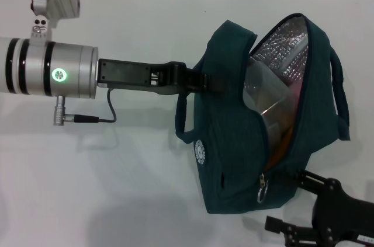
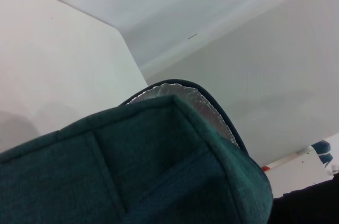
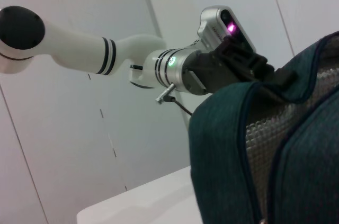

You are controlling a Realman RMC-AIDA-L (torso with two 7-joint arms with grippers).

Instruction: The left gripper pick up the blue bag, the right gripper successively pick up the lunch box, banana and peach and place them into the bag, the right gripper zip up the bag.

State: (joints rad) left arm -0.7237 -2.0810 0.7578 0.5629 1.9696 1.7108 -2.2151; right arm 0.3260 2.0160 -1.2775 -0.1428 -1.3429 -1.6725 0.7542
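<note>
So the blue bag (image 1: 234,142) is sitting right of centre on the white table (image 1: 117,188), long axis running roughly from the far side toward the robot, with the zipper opening facing up and gaping wide at the far end, narrowing down to the metal ring pull (image 1: 263,188) at the near end. The left gripper (image 1: 201,80) comes in from the left and is pinched onto the fabric of the bag's left side, holding that side up; its fingertips are mostly buried in the fabric. The right gripper (image 1: 292,230) is low at the near right corner, just beside the bag's near end, and its fingers look spread apart with nothing between them. Inside the bag you can see the silver foil lining (image 1: 280,45), the clear lunch box (image 1: 266,92) leaning in the opening, and a sliver of orange-yellow below it, probably the banana (image 1: 280,139). Can't make out the peach.
</note>
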